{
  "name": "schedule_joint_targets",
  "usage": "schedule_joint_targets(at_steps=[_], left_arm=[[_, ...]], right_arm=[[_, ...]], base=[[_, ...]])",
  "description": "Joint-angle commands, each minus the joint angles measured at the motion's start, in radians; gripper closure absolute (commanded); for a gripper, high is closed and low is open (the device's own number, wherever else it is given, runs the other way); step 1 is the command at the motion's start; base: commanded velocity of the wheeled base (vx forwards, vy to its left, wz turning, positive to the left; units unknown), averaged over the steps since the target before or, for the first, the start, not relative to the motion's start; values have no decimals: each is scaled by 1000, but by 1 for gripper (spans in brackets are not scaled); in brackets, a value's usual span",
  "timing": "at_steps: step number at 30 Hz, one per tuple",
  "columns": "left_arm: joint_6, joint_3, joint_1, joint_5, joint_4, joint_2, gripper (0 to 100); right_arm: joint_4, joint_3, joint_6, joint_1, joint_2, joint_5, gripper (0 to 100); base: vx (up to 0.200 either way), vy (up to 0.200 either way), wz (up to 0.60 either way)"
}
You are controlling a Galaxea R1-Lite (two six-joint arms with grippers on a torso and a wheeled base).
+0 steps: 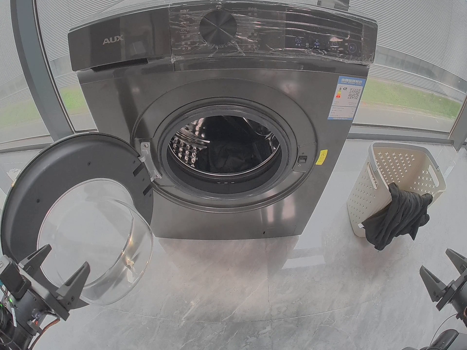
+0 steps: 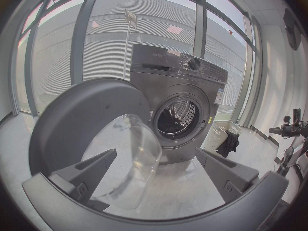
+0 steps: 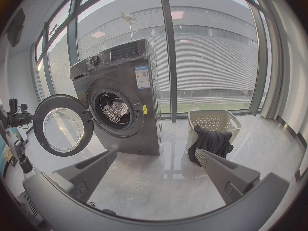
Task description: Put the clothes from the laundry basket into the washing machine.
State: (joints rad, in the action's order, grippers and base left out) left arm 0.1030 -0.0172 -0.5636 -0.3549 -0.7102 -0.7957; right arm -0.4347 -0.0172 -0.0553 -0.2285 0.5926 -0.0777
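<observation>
Washing machine (image 1: 219,122): a front loader standing on the floor (image 1: 233,288), facing the robot.
Door (image 1: 73,195): swung fully open to the robot's left, so the round mouth of the drum (image 1: 224,144) is unobstructed. A dark mass lies low inside the drum and is probably cloth already loaded.
Laundry basket (image 1: 362,190): pale perforated plastic, on the floor near the machine's right side.
Garment (image 1: 399,215): dark cloth draped over the basket's near rim. Most of it hangs down the outer wall and its lower edge reaches about to the floor. Whether more clothes lie deeper in the basket cannot be told.
Handling: judged light, limp and not fragile. It will sag and trail from any single hold, and a loose fold may snag on the rim or the perforations.
Where to take hold: the bunched cloth at the rim, where several layers gather, is the better place — a pinch on the thin hanging hem would likely slip. The light basket may tip or slide if the cloth is pulled sideways, so a lift upward off the rim seems safer.
Left gripper (image 1: 65,256): low at the robot's left, in front of the open door, jaws apart and empty.
Right gripper (image 1: 436,261): low at the robot's right, short of the basket and clear of the garment — jaws apart and empty.
</observation>
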Motion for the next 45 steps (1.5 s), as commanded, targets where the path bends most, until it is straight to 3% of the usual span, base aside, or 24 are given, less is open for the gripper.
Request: schedule_joint_targets(at_steps=[1,4,5,6,9,14,17,19,20,21,22,23,24,26,34,37,40,42,45], left_arm=[[-12,17,143,16,273,423,0],[-12,17,205,70,428,558,0],[-12,17,205,70,428,558,0],[-12,17,260,120,502,627,0],[-14,17,324,215,584,711,0],[-17,17,344,225,632,710,0],[-20,17,375,237,632,710,0],[-54,17,436,240,649,710,0],[-54,17,436,240,649,710,0],[-95,17,482,235,647,711,0],[-117,17,516,238,649,724,0],[-129,17,571,258,652,764,0],[-128,17,584,271,652,776,0],[-121,17,574,298,652,776,0],[-57,16,565,272,663,796,0],[-65,16,567,272,663,796,0],[-112,14,561,349,716,796,0],[-115,13,561,378,718,796,0],[-112,14,561,364,710,796,0]], right_arm=[[109,17,6,52,-237,-2,0],[175,17,9,90,-318,2,0],[175,17,9,90,-318,2,0],[246,17,11,124,-384,7,0],[353,17,11,146,-510,32,0],[393,16,17,229,-593,90,0],[424,17,52,229,-593,79,0],[433,17,66,230,-593,85,0],[433,17,66,230,-593,85,0],[430,17,60,230,-593,78,0],[430,17,57,227,-593,78,0],[430,17,55,227,-593,78,0],[430,17,57,227,-593,78,0],[430,17,58,230,-593,78,0],[429,17,54,225,-593,87,0],[429,17,57,227,-593,85,0],[429,17,55,227,-593,85,0],[429,17,57,227,-593,85,0],[429,17,55,227,-593,85,0]], base=[[0,0,0],[0,0,0],[0,0,0],[0,0,0],[0,0,0],[0,0,0],[0,0,0],[0,0,0],[0,0,0],[0,0,0],[0,0,0],[0,0,0],[0,0,0],[0,0,0],[0,0,0],[0,0,0],[0,0,0],[0,0,0],[0,0,0]])
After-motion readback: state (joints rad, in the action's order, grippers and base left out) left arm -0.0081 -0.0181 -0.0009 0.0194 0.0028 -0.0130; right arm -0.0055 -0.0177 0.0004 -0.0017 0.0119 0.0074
